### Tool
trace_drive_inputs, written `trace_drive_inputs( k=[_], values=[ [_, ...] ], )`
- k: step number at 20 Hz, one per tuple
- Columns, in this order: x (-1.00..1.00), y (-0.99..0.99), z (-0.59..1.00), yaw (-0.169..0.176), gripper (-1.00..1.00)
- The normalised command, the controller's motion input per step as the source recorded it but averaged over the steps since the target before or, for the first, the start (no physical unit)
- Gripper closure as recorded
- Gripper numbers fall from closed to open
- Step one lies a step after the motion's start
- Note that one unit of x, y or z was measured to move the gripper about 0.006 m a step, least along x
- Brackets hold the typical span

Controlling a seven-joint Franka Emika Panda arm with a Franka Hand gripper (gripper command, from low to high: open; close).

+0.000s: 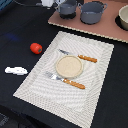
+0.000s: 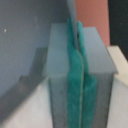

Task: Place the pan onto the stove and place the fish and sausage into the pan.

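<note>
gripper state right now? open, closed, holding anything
gripper: closed, green pads pressed together in the wrist view, the pan apparently pinched between the jaws. It is not clearly visible in the exterior view.

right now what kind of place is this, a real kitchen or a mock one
Probably a mock kitchen set on a dark tabletop, not a real one. A striped placemat holds a plate with a knife and fork beside it, and a flat stove board carries small pots. The sausage and fish look like toys.

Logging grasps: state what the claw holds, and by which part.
The claw appears shut on the pan, pinching its thin handle. The pan is just above the stove.
</note>
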Motion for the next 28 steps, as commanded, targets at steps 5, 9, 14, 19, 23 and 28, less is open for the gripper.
trace_drive_inputs(
  k=[5, 9, 14, 19, 23, 28],
  values=[
    [0.06, 0.28, -0.15, 0.040, 1.00],
    [0.17, 0.13, -0.11, 0.003, 1.00],
    [0.15, 0.16, -0.16, 0.000, 1.00],
    [0.06, 0.23, -0.22, 0.008, 1.00],
    [0.05, 0.21, -0.13, 0.013, 1.00],
    [0.22, 0.13, 0.07, 0.000, -1.00]
  ],
)
